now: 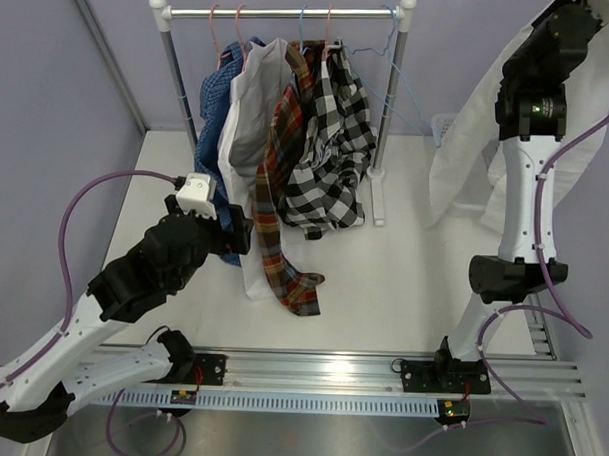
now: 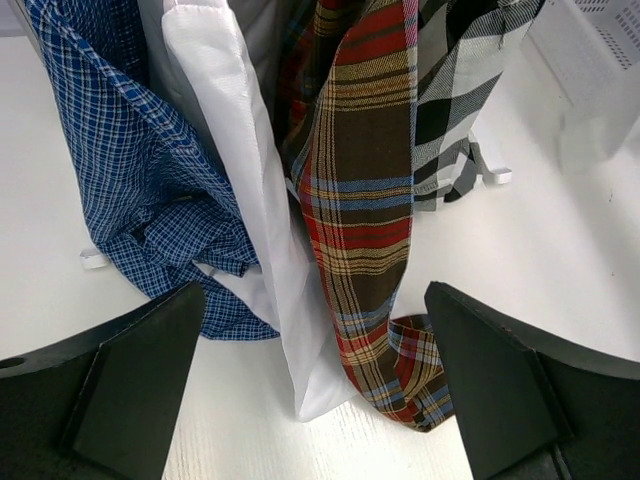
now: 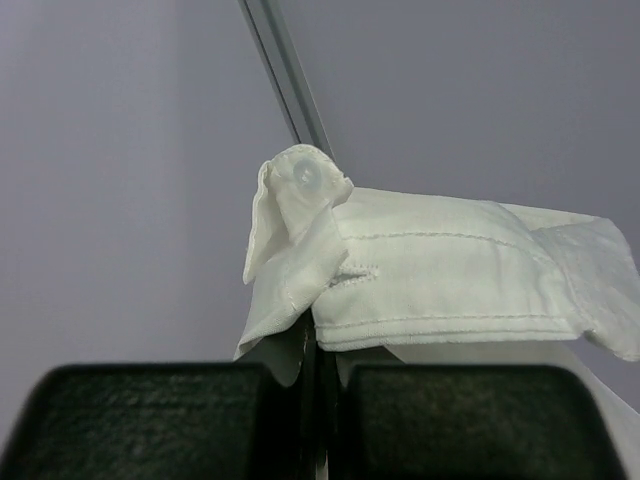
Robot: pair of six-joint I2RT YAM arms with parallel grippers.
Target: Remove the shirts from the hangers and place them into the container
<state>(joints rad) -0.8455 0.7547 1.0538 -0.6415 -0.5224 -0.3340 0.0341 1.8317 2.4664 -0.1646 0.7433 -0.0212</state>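
White shirt (image 3: 440, 275) — in right gripper (image 3: 318, 378)

White table (image 1: 403, 281), rack (image 1: 282, 12) on it, plaid shirt (image 1: 283, 257) & white shirt (image 1: 251, 276) hems touching top (basket (image 2: 600, 40) far rt)

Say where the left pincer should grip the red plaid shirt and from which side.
Grip the red plaid shirt on its hanging strip, above the tail lying on the table. Come from the near side: the open left pincer faces that narrow vertical strip.
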